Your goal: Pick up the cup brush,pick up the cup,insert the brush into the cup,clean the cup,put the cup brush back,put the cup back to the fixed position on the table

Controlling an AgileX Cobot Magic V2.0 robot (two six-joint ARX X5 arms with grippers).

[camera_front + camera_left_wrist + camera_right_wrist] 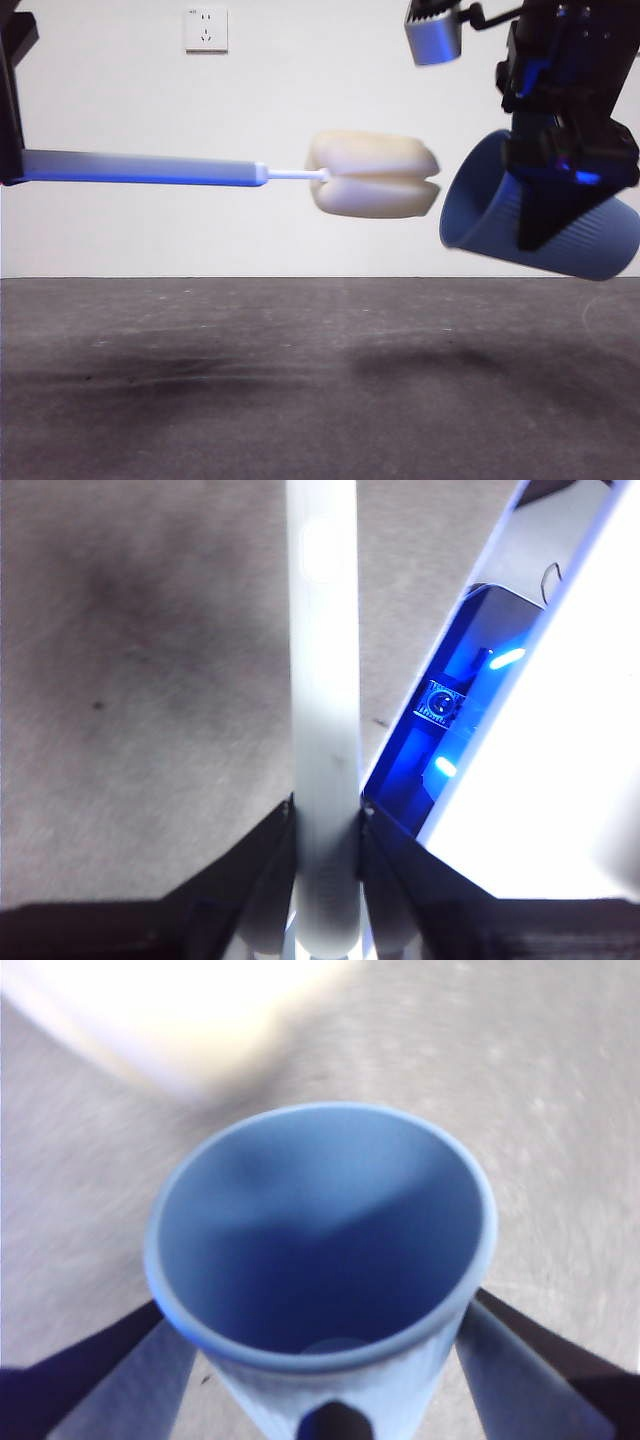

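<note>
front view: right pincer point(560, 185) tilts cup point(535, 215) toward level brush point(372, 174).

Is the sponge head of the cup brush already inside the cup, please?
No; in the front view the cup brush hangs level with its sponge head just outside the open mouth of the tilted cup.

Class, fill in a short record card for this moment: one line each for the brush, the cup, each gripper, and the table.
cup brush: held level in the air, sponge head pointing at the cup's mouth, not yet inside
cup: blue, lifted and tilted, open mouth facing the brush
left gripper: shut on the brush handle
right gripper: shut on the cup's body
table: dark grey, below both things, neither touches it
</note>
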